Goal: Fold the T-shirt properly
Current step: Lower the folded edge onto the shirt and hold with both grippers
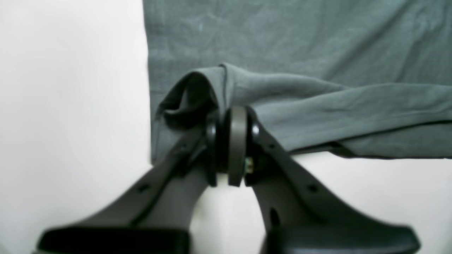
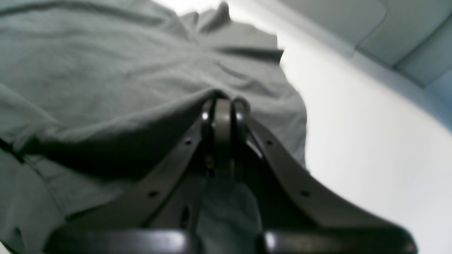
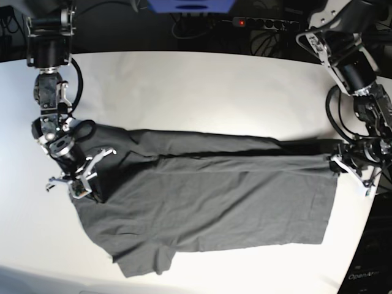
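The dark grey T-shirt (image 3: 214,202) lies spread across the white table (image 3: 202,92), its far edge turned over in a long fold. My left gripper (image 3: 335,162) is at the shirt's right end. In the left wrist view this left gripper (image 1: 231,120) is shut on a raised fold of the T-shirt (image 1: 300,42) at its corner. At the shirt's left end sits my right gripper (image 3: 82,187). Seen from the right wrist, the right gripper (image 2: 222,106) is shut on a pinched ridge of the T-shirt (image 2: 106,70), with cloth lifted beneath it.
A power strip (image 3: 263,23) with a red light and cables lies behind the table's far edge. The table's right edge runs close to my left arm (image 3: 358,73). Pale grey panels (image 2: 388,28) show beyond the table in the right wrist view.
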You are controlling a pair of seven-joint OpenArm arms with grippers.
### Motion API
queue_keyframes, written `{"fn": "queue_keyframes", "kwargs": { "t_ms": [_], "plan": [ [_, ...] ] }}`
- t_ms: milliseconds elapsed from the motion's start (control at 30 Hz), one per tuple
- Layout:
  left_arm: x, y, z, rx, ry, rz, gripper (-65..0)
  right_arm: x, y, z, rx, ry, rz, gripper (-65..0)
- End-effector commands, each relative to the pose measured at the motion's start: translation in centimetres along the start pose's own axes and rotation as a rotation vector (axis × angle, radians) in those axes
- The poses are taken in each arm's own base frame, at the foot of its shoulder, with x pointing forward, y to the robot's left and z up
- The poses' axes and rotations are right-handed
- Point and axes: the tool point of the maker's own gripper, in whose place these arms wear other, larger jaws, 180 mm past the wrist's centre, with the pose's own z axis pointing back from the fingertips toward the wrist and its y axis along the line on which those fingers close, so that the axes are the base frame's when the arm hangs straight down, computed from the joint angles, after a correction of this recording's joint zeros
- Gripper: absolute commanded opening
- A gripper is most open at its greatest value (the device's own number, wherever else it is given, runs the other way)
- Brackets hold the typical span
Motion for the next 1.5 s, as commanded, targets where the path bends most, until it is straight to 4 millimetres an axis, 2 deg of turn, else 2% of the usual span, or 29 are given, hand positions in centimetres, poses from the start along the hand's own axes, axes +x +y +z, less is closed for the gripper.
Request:
{"fn": "queue_keyframes", "kwargs": {
  "t_ms": [0,300,567,667,733,800,1000,1333,1467],
  "plan": [
    [2.4,0.4,0.9,0.007,-0.069,-0.015,-62.4,2.3,-1.8,-0.4,-0.033,-0.069,0.013,-64.3],
    [2.5,0.4,0.9,0.008,-0.072,-0.016,-62.4,1.3,-2.1,-1.3,-0.03,-0.029,0.047,-64.3],
    [2.5,0.4,0.9,0.007,-0.07,-0.017,-62.4,2.2,0.8,-3.7,0.045,-0.024,0.054,-64.3],
    [1.9,0.6,0.9,0.012,-0.057,-0.018,-62.4,1.7,0.9,-3.9,0.049,-0.003,0.081,-64.3],
    [1.8,1.0,1.1,0.021,-0.055,-0.022,-62.4,1.3,1.7,-4.2,0.061,0.012,0.084,-64.3],
    [1.8,1.1,1.2,0.024,-0.054,-0.023,-62.4,1.8,1.5,-4.6,0.058,0.011,0.106,-64.3],
    [1.9,1.2,1.4,0.028,-0.057,-0.028,-62.4,1.1,1.1,-5.2,0.061,0.038,0.103,-64.3],
    [2.1,0.9,1.2,0.018,-0.063,-0.025,-62.4,1.9,-0.1,-5.6,0.045,0.03,0.127,-64.3],
    [3.0,0.8,1.4,0.015,-0.086,-0.027,-62.4,1.8,-0.2,-5.7,0.045,0.035,0.122,-64.3]
  ]
}}
